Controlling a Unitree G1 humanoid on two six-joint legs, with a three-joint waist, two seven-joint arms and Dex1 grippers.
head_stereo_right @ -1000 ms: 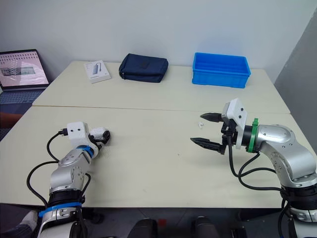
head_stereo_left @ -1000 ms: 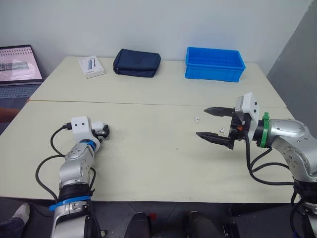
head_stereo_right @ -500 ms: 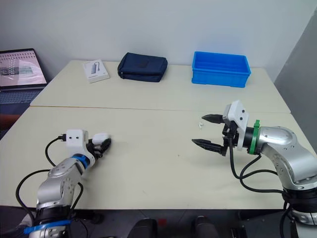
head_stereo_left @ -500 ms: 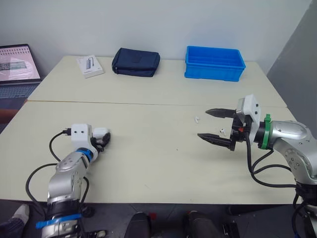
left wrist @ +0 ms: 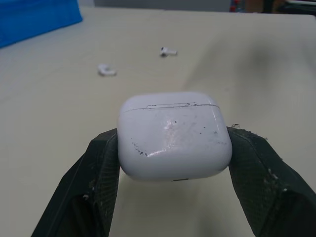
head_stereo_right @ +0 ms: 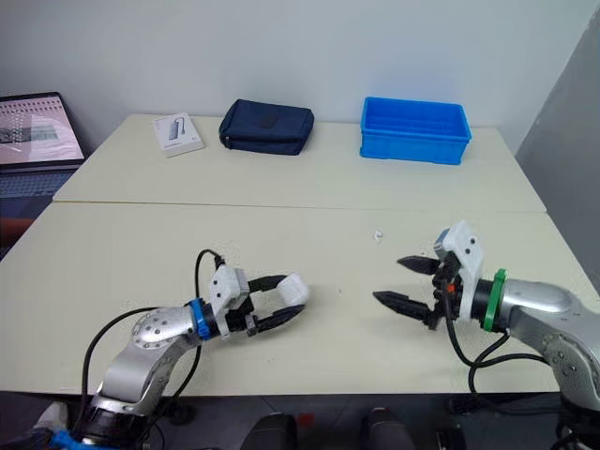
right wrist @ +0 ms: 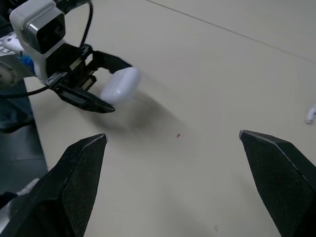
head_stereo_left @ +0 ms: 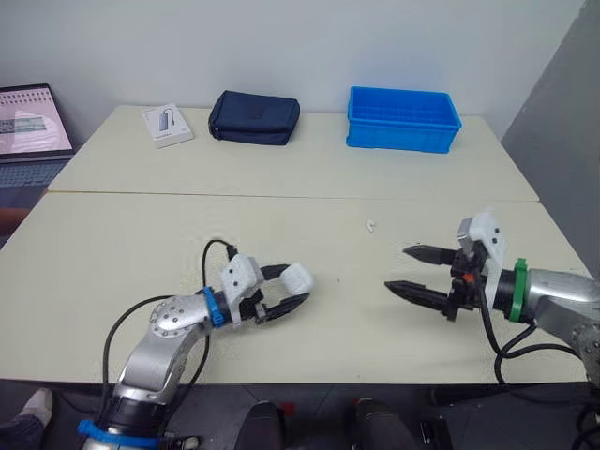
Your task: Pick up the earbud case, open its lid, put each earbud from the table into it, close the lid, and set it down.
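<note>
Clamping the earbud case (head_stereo_left: 298,277) between its two black fingers, the left gripper (head_stereo_left: 294,286) sits at lower centre-left of the head view. The case is raised off the table (head_stereo_left: 141,234) with its lid closed. At lower right, the right gripper (head_stereo_left: 396,267) faces the case with fingers spread wide apart and nothing between them. One earbud (head_stereo_left: 371,226) lies on the table at frame centre; a second earbud (left wrist: 168,51) lies farther beyond the case, apart from the first. Along the upper edge stand a laptop (head_stereo_left: 33,122), small white box (head_stereo_left: 167,125), dark pouch (head_stereo_left: 254,117) and blue bin (head_stereo_left: 403,119).
</note>
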